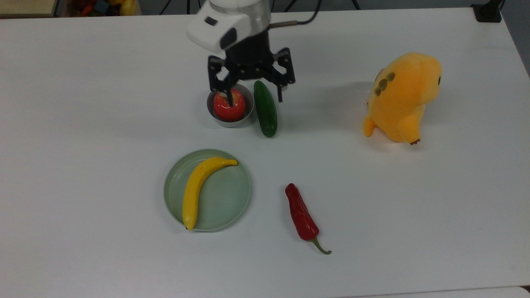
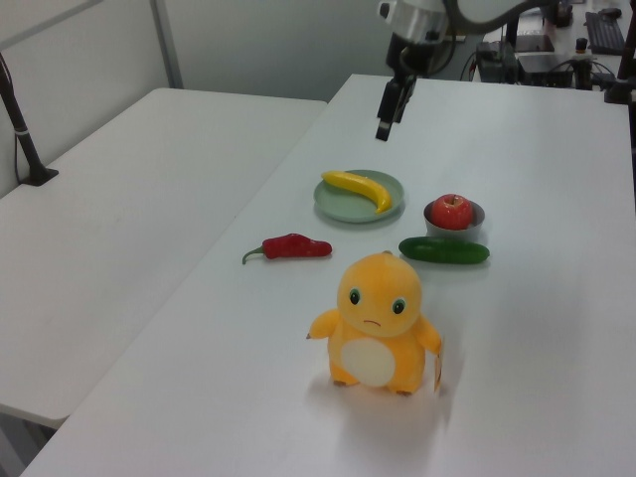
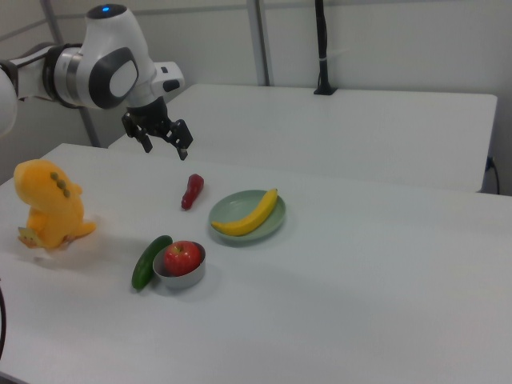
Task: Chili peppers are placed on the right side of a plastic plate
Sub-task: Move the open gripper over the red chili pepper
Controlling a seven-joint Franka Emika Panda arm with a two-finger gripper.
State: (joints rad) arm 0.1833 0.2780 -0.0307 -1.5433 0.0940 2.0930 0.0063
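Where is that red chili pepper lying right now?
In the top view, the chili pepper lies flat on the white table, just off the green plate's right, apart from it, stem pointing toward the view's lower right.

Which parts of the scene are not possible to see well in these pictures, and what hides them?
- Apple: in the top view a finger of the gripper covers its top.
- Bowl: in the top view its far rim is behind the gripper.
- Chili pepper: in the right view its stem is too small to make out.
- Plate: the banana covers a strip of it.
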